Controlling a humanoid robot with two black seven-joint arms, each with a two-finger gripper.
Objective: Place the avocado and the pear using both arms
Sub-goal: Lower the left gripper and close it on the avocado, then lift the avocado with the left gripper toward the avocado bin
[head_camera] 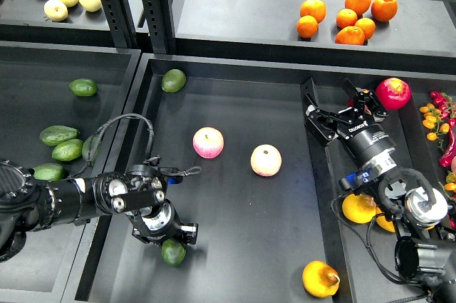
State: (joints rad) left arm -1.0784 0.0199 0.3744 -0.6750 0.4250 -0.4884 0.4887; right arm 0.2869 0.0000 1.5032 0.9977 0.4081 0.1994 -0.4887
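The dark green avocado (172, 253) sits at the front left of the middle black tray (235, 96), partly hidden under my left gripper (173, 240). The gripper points down and looks shut on the avocado; its fingers are dark and hard to tell apart. The yellow-orange pear (320, 279) lies at the tray's front right, on its own. My right gripper (342, 107) is open and empty over the back of the right bin, far from the pear.
Two pink-yellow apples (208, 142) (266, 160) lie mid-tray and a green avocado (173, 80) at the back left. Paler avocados (64, 142) are in the left bin. A red apple (393, 93) and yellow-orange pears are in the right bin. Oranges are on the shelf.
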